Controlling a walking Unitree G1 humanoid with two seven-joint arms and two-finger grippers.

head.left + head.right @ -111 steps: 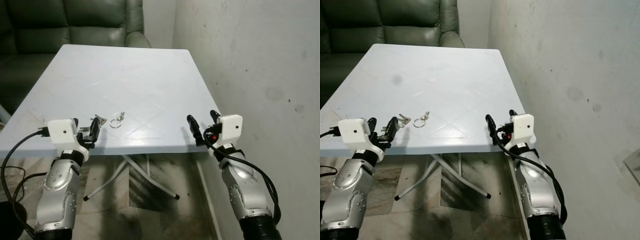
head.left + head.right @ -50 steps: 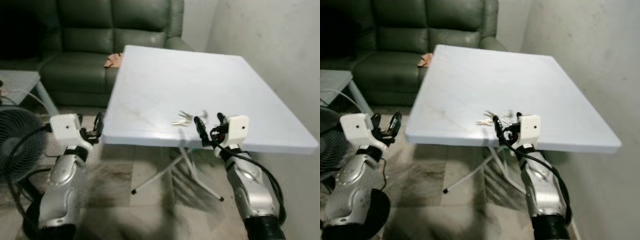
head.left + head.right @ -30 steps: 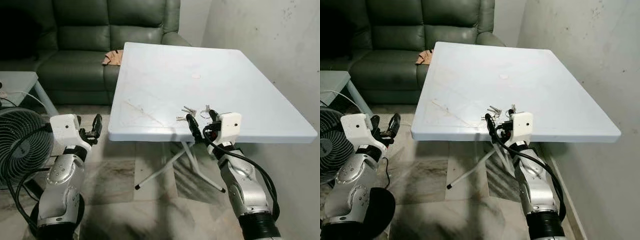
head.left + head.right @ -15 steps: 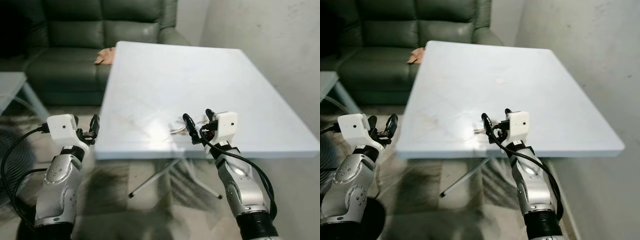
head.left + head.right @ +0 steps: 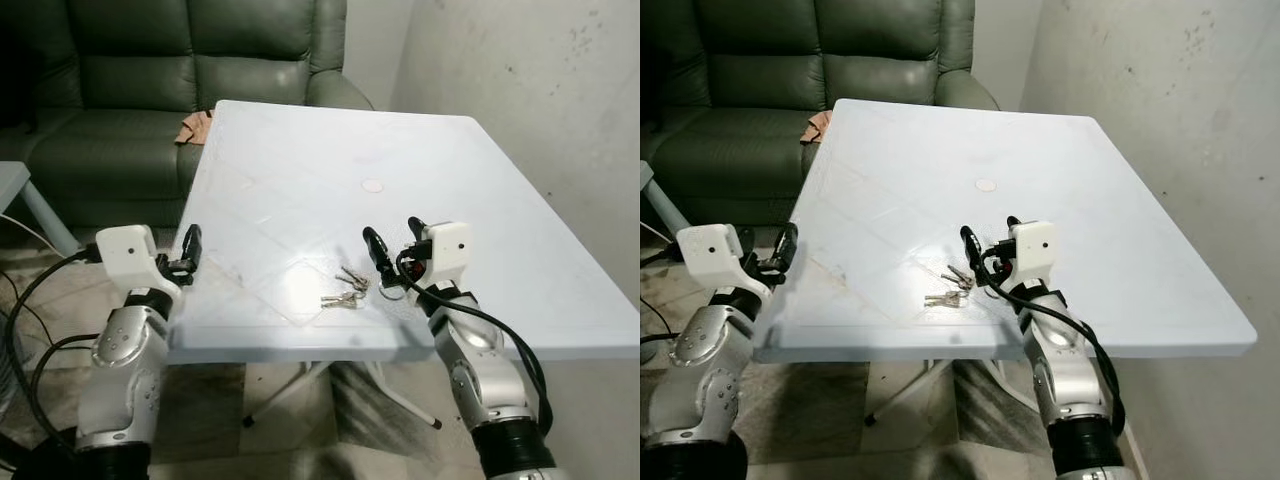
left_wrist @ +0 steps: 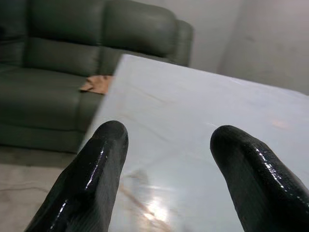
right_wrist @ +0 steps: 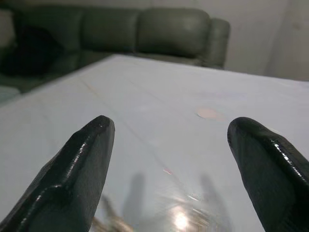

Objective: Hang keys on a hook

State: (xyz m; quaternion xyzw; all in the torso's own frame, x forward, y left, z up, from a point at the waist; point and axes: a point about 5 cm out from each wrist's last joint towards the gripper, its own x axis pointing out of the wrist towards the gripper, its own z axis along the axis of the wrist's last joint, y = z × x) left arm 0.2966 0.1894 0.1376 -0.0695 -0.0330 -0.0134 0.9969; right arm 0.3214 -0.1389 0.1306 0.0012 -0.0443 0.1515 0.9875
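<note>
Reaching for keys, not grasped yet.
Right gripper (image 5: 392, 250) spread wide; keys (image 5: 345, 290) at its 8 o'clock on table (image 5: 480, 190); next, lower and pinch.

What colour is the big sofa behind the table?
Dark green sofa, clearest in the left eye view.

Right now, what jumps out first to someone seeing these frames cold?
The big white table pushed up beside the wall, with a small bunch of keys lying near its front edge. The right end effector hovers open over the table just beside the keys, not yet holding them, while the left end effector sits open at the table's left edge. A dark green sofa stands behind the table.
</note>
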